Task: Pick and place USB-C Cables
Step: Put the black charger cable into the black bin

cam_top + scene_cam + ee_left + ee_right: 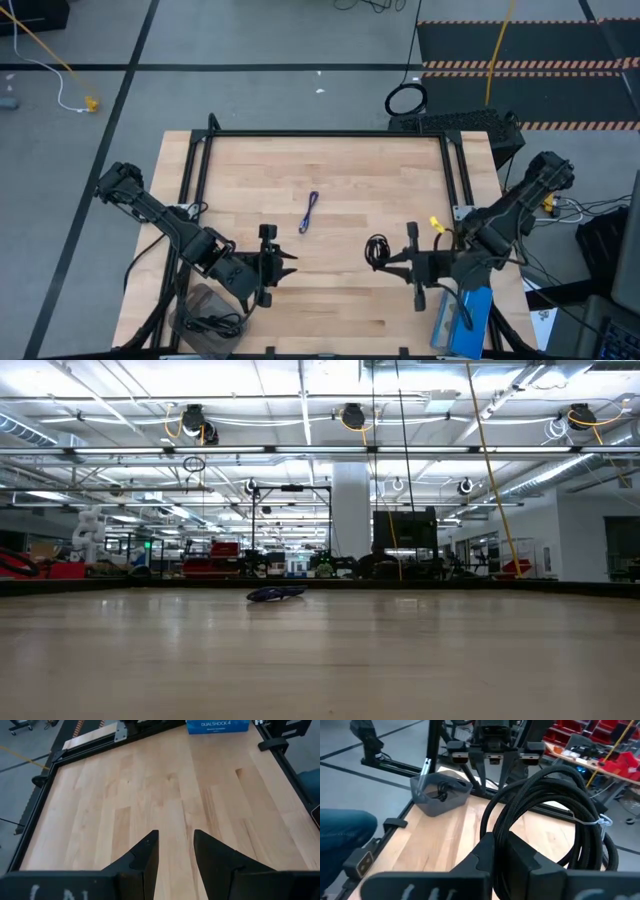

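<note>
A black USB-C cable bundle (555,795), looped and tied with a white twist tie (600,821), sits in my shut right gripper (507,842) over the table's near middle (377,250). The purple-blue cable (309,212) lies flat on the wood at mid-table and also shows in the low view (275,595). Another black cable (442,790) lies inside the grey bin (427,802) at the near left corner. My left gripper (175,840) is open over bare wood (285,262), facing the right gripper, and holds nothing. My right gripper pinches the black bundle between its two fingers (485,855) at one side of the loops (495,822). The fingers come roughly level from the table's right. The loops stick out past the fingertips. The low view shows no black cable on the table, so the bundle appears lifted clear.
A blue DualShock 4 box (460,318) lies at the near right corner, under the right arm. The grey bin (200,305) stands at the near left corner beside the left arm. A black frame (330,133) borders the table. Bare wood lies between the two grippers and toward the far edge.
</note>
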Controlling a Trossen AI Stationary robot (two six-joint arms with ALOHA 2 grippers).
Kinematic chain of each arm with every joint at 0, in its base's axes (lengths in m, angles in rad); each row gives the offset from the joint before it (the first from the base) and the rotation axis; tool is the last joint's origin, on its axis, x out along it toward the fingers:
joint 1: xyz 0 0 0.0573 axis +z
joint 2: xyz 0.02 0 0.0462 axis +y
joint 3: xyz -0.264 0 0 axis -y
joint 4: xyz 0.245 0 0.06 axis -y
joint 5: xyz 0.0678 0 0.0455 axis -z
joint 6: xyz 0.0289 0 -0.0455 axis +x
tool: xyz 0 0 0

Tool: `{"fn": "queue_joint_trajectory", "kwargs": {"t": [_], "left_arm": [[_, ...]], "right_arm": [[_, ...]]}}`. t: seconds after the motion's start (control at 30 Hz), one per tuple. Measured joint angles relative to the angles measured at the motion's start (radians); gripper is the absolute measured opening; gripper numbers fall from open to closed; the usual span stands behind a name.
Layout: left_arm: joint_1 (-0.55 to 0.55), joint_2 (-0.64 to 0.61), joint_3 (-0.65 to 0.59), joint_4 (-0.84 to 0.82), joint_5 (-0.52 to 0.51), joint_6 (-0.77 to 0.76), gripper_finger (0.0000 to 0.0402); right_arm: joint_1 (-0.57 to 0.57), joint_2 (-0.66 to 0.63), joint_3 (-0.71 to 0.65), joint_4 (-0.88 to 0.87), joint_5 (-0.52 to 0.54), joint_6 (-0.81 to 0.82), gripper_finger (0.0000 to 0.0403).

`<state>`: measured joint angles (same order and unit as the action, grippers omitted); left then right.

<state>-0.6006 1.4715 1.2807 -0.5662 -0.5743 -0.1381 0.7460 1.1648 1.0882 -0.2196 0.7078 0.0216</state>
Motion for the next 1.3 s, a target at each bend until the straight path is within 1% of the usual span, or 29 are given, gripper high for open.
{"fn": "queue_joint_trajectory", "kwargs": {"t": [0.33,0.43,0.63,0.73,0.87,0.93,1.13,1.2,1.3], "left_arm": [[0.0,0.0,0.0,0.067,0.0,0.059,0.0127],[0.0,0.0,0.0,0.073,0.0,0.069,0.0127],[0.0,0.0,0.0,0.124,-0.001,0.128,0.0127],[0.0,0.0,0.0,0.177,-0.001,0.166,0.0127],[0.004,0.0,0.0,0.245,-0.001,0.21,0.0127],[0.004,0.0,0.0,0.269,-0.001,0.231,0.0127],[0.003,0.037,0.0,0.314,0.009,0.274,0.0129],[0.003,0.048,0.0,0.355,0.009,0.315,0.0137],[0.008,0.064,0.0,0.435,0.009,0.386,0.0163]], "right_arm": [[0.045,0.0,0.0,-0.004,0.004,-0.013,0.0015],[0.057,0.0,0.0,-0.007,0.036,-0.013,0.0015],[0.06,0.006,0.0,-0.012,0.049,0.05,0.0015],[0.06,0.02,0.0,0.011,0.049,0.054,0.0015],[0.05,0.058,0.0,0.097,0.047,0.025,0.0015],[0.036,0.081,0.0,0.139,0.016,-0.006,0.0015],[-0.024,0.139,0.0,0.293,-0.142,-0.062,0.0015],[-0.048,0.162,-0.001,0.337,-0.191,-0.068,0.0015],[-0.088,0.196,0.0,0.404,-0.277,-0.068,0.0015]]}}
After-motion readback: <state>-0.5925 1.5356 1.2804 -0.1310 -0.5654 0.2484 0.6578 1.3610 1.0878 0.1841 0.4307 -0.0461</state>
